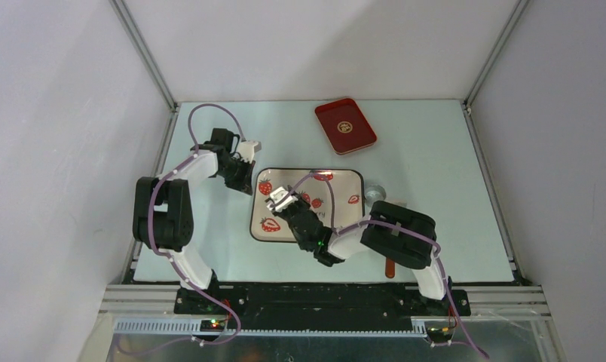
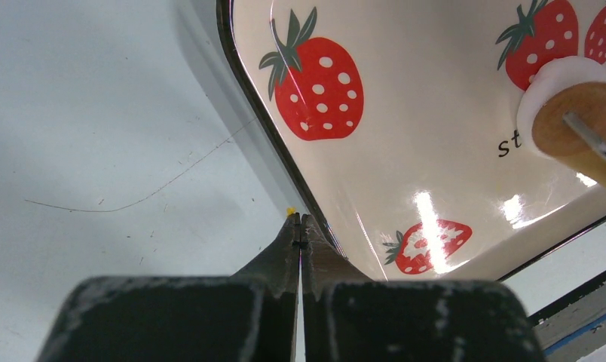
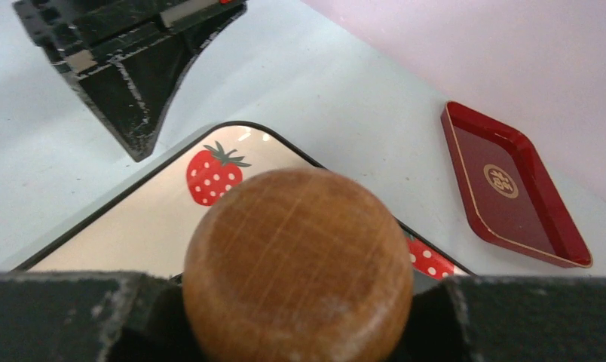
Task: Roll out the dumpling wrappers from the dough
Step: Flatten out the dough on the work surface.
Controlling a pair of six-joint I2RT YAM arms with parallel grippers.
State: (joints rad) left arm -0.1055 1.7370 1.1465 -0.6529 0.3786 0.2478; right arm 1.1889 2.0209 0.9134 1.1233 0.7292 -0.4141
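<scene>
A wooden rolling pin [image 3: 296,256] fills the right wrist view end-on, with my right gripper [image 3: 296,309] shut on it over the strawberry-print tray [image 1: 347,183]. In the left wrist view the pin's end [image 2: 583,124] rests on a small white lump of dough [image 2: 543,89] lying on the tray [image 2: 420,128]. My left gripper [image 2: 300,220] is shut with nothing in it, its tips at the tray's left rim on the table. From above, the left gripper [image 1: 245,179] sits at the tray's far left corner and the right gripper [image 1: 280,200] is over the tray's left half. The dumpling wrappers are out of view.
A red tray [image 1: 345,125] lies at the back of the table, also in the right wrist view [image 3: 511,188]. A small silvery cup [image 1: 374,193] stands just right of the strawberry tray. A brown stick-like piece [image 1: 390,268] pokes out under the right arm.
</scene>
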